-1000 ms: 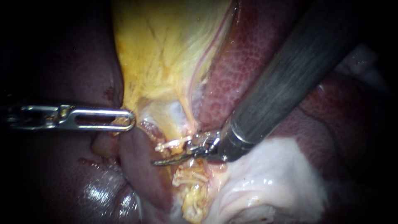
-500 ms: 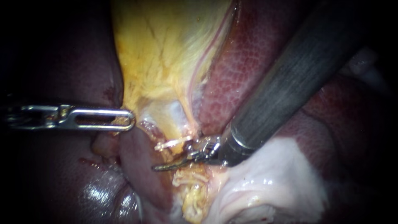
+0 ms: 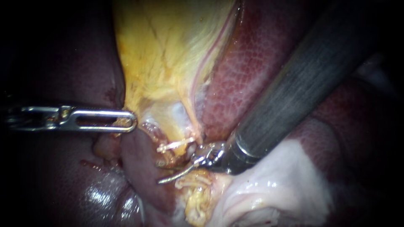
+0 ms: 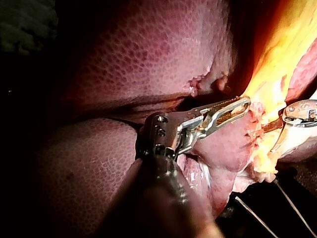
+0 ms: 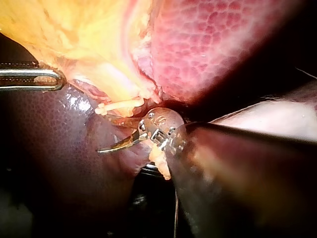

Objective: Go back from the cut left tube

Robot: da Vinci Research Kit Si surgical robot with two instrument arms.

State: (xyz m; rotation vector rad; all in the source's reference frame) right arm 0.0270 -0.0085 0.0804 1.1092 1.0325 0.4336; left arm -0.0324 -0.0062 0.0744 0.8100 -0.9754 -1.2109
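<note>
Mottled red liver [image 3: 248, 75] behind, yellow gallbladder [image 3: 168, 54] draped over it. Left instrument [image 3: 133, 120] clenched on the gallbladder's edge. Right instrument [image 3: 162, 173] with blades parted, empty, just below the pale cut tube [image 3: 174, 145], thick shaft covering liver.

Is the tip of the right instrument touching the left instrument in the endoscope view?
No, the right instrument ends apart from the left instrument, whose jaws are shut on tissue, with more tissue between them.

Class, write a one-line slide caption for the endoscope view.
Left instrument grips the gallbladder; right instrument, jaws open, sits just below a white clip.
</note>
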